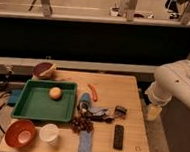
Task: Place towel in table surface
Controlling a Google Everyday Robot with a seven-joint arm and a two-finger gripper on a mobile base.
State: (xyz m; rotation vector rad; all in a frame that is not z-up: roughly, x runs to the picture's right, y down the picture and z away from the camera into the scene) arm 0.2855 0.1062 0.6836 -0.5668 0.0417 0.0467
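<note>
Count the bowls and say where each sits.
2. One dark bowl sits at the table's far left corner, behind the green tray; an orange bowl sits at the near left corner, beside the white cup. None seems hidden. The hand hangs off the table's right edge.

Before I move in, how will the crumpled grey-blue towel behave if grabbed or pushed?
The towel lies wrinkled and bunched, so it is probably floppy and will likely drape from a pinch. Pushed, it may bunch against the dark cluster beside it. The gripper hangs beside the right edge of the table surface, clear of the towel.
</note>
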